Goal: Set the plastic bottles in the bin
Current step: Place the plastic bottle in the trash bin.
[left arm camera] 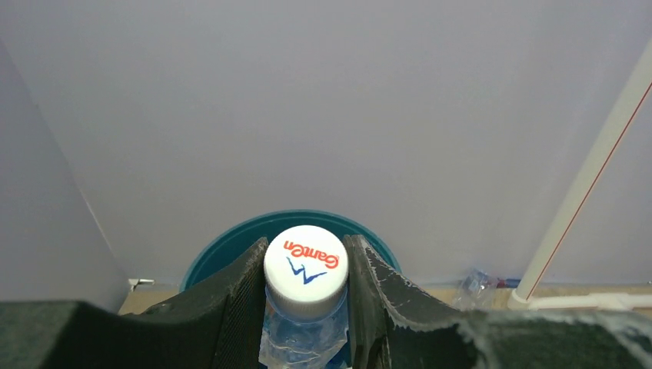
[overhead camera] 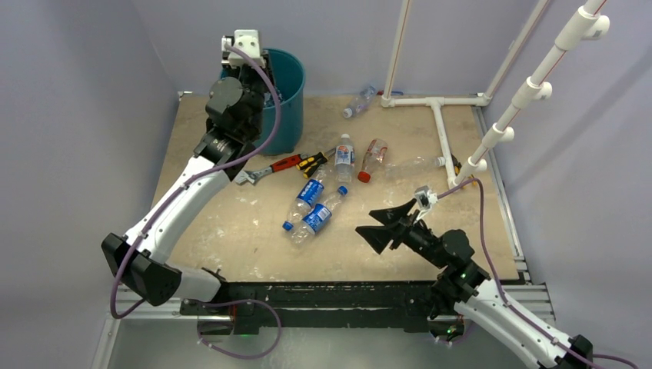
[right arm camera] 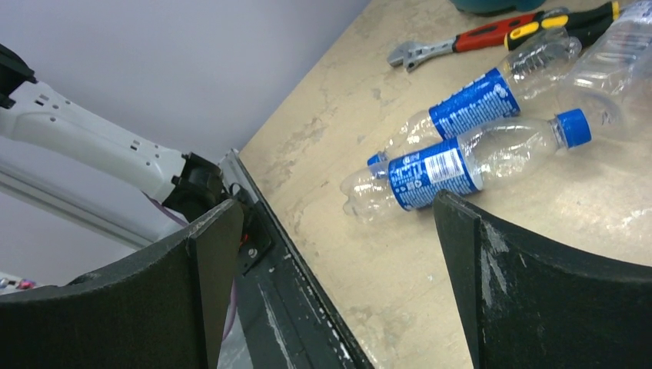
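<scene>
My left gripper [overhead camera: 246, 55] hovers over the teal bin [overhead camera: 291, 104], shut on a clear plastic bottle [left arm camera: 306, 269] with a white cap. The bin's rim [left arm camera: 231, 244] shows just behind the cap. Two blue-labelled bottles [overhead camera: 307, 196] [overhead camera: 319, 217] lie side by side mid-table. Behind them lie a white-capped bottle [overhead camera: 344, 154], a red-capped one [overhead camera: 372, 160] and a clear one [overhead camera: 411, 165]. One more bottle [overhead camera: 359, 101] lies near the back wall. My right gripper [overhead camera: 369, 221] is open and empty, well above the table just right of the blue-labelled pair [right arm camera: 461, 161].
A red-handled wrench [overhead camera: 269, 167] and a yellow-black screwdriver [overhead camera: 315, 161] lie between the bin and the bottles. A white pipe frame [overhead camera: 442, 127] stands at the back right. The table's dark front rail [right arm camera: 300, 292] runs under my right arm's base.
</scene>
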`<state>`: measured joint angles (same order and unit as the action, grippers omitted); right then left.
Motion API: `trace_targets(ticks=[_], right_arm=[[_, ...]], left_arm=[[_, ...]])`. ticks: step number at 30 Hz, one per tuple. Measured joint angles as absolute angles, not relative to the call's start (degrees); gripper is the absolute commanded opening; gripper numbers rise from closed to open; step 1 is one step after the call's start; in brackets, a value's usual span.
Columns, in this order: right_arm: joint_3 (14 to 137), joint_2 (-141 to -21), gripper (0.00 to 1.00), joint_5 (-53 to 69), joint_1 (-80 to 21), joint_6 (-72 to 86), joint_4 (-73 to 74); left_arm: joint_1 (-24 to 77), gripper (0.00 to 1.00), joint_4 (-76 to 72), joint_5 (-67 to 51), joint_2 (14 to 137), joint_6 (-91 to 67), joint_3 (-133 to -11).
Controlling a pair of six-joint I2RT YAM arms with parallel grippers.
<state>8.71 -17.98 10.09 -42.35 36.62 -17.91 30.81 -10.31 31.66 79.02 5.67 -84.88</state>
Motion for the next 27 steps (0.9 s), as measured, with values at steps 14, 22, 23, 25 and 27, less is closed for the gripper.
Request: trace_targets(ticks=[14, 22, 23, 25, 27], right_arm=[[6.15, -17.93, 0.99, 9.98, -42.33, 42.50, -14.20], [6.07, -16.01, 0.99, 9.93, -42.33, 42.48, -13.21], [6.07, -16.40, 0.99, 9.93, -42.33, 42.44, -13.19], [6.07, -17.41, 0.99, 9.93, -42.33, 42.35, -12.73], [6.07, -18.13, 0.99, 9.93, -42.33, 42.15, -11.88]], left_arm=[[10.17, 0.00, -13.47, 16.67, 86.65, -10.68, -85.91], [8.29, 0.04, -11.05, 8.78, 89.73, -18.52, -84.44], [8.14, 0.06, -11.07, 7.22, 90.19, -19.29, -84.44], [7.86, 0.10, -11.07, 3.64, 91.05, -20.88, -84.44], [7.81, 0.17, -11.07, 0.84, 91.66, -22.17, -84.44]])
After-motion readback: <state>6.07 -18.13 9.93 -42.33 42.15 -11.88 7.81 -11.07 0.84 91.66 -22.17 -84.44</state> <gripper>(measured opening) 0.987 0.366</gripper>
